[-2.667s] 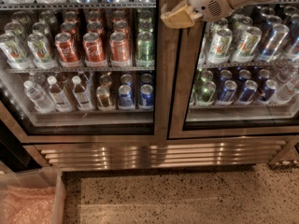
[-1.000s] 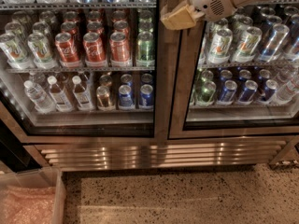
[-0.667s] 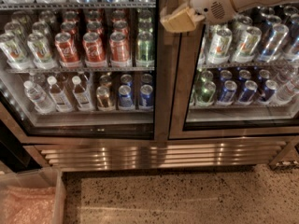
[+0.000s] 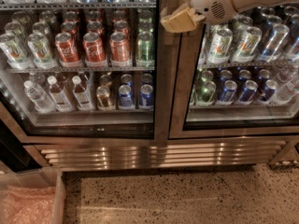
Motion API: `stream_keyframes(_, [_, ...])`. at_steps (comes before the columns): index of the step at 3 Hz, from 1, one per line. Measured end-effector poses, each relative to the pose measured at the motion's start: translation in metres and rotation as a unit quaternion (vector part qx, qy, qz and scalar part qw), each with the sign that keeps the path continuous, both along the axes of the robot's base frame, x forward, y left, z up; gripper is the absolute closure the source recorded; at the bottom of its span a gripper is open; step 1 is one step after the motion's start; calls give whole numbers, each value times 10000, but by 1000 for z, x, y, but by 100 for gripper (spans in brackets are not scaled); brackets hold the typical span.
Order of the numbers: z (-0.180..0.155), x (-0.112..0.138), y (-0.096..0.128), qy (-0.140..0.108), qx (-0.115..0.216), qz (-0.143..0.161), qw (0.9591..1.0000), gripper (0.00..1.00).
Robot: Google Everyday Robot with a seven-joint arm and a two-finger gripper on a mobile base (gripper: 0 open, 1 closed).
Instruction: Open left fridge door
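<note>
At the drinks fridge [image 4: 154,154], my hand [image 4: 180,17], open or closed I cannot tell, sits by the inner edge of the left fridge door [image 4: 84,64], presumably to pull it.

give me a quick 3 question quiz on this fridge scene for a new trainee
1. True or false: the left fridge door is swung wide open.
2. Pick one: the pincer is A) low, by the door's bottom edge B) high up, where the left door meets the right door C) at the far left side of the left door.
3. Fill in: behind the left door, on the lower shelf, the water bottles stand to the ___ of the blue cans.

Key: 1 false, it sits shut. 2 B. 3 left.
</note>
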State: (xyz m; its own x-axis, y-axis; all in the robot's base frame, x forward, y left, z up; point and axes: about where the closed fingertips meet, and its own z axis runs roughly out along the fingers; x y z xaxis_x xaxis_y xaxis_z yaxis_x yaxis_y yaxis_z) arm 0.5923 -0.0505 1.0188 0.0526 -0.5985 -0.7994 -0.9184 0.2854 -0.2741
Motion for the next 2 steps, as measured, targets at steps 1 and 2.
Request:
stream_keyframes(1, [5, 0, 0, -1, 0, 0, 10000, 52])
stream_keyframes(2, [30, -34, 13, -297, 330, 35, 9990, 52])
